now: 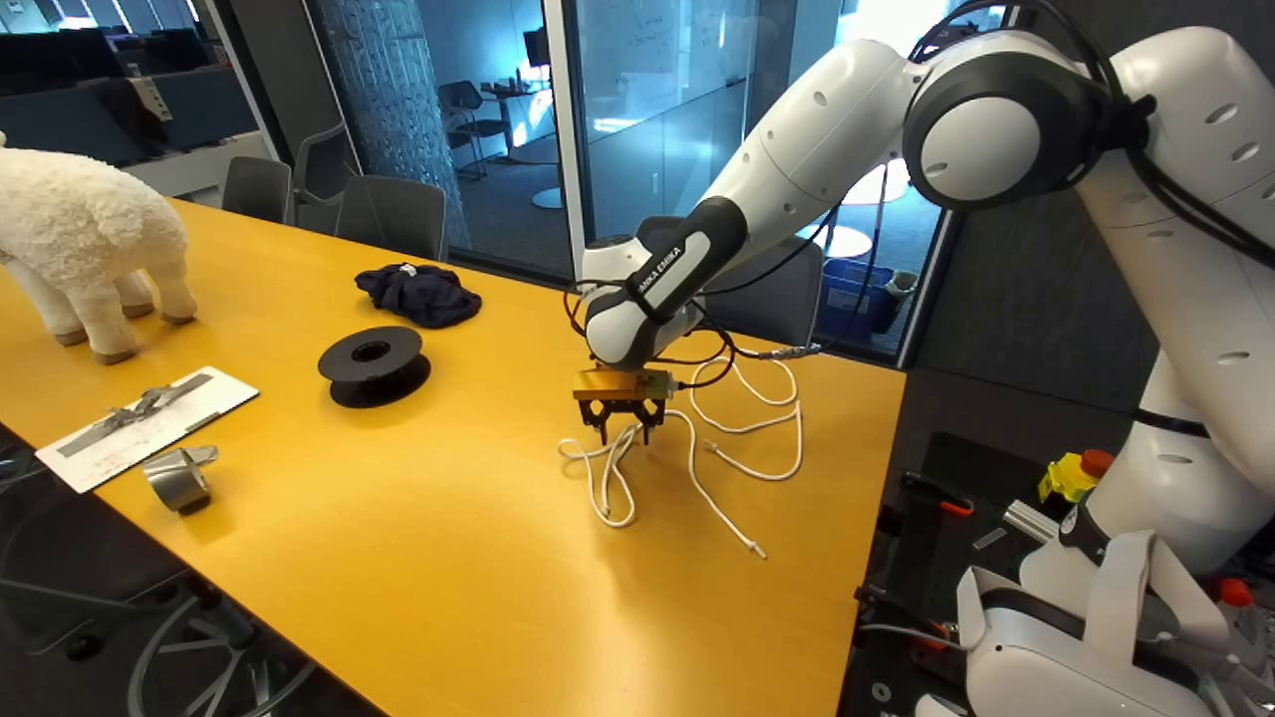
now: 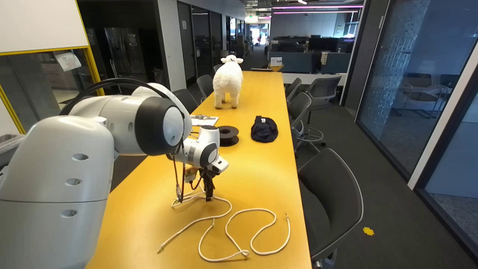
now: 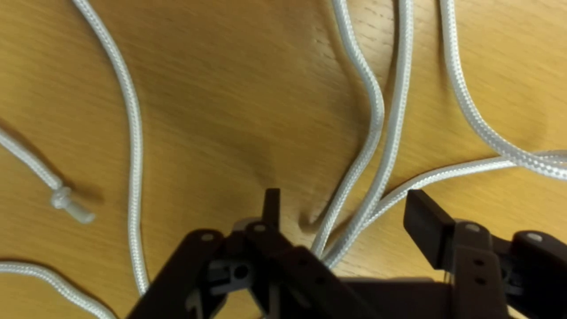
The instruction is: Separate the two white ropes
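Landmark: black spool (image 1: 375, 370), one, set flat on the yellow table (image 1: 448, 558).

Robot arm (image 1: 787, 149), white and black: extends over the table to one side of the spool.

Gripper (image 1: 626, 438), black: pointing down, well apart from the spool on its arm side; jaws parted, fingers (image 3: 426, 227) standing on either side of rope strands. Whether a finger touches a strand cannot be told.

Looped rope (image 3: 136, 146), white: arm side of the spool; loops beneath the gripper, one length trailing to a knotted end farther from the spool.

Curling rope (image 3: 32, 162), white: wide bends, mostly farther from the spool than the loops; one knotted end just beside the looped rope, apart from it.

Dark cloth (image 1: 420, 296), crumpled: near the spool.

White panel (image 1: 154, 430) with grey tape (image 1: 149, 405): near the spool, opposite side from the cloth.

Tape roll (image 1: 179, 480), grey: panel side of the spool.

Animal figure (image 2: 228, 80), white, fluffy: standing beyond the spool, away from the arm.
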Robot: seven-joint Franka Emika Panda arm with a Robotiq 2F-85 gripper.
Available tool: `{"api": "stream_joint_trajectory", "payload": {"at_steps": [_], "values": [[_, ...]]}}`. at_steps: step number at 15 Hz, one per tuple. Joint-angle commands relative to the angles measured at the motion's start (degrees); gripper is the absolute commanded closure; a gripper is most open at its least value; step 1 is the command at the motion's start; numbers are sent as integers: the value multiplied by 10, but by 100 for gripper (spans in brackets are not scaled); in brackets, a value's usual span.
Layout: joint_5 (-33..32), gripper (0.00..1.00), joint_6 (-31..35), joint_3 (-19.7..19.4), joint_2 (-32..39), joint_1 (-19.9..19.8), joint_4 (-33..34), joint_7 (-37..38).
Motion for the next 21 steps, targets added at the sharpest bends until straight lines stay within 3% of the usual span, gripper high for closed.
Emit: {"api": "stream_joint_trajectory", "payload": {"at_steps": [1, 7, 13, 16, 21], "values": [[1, 58, -1, 6, 6, -4, 16, 9], [-3, 98, 2, 4, 1, -1, 10, 9], [-7, 98, 7, 15, -19, -5, -12, -29], [3, 98, 3, 41, -52, -13, -40, -87], [2, 98, 8, 74, -128, 8, -106, -143]]}}
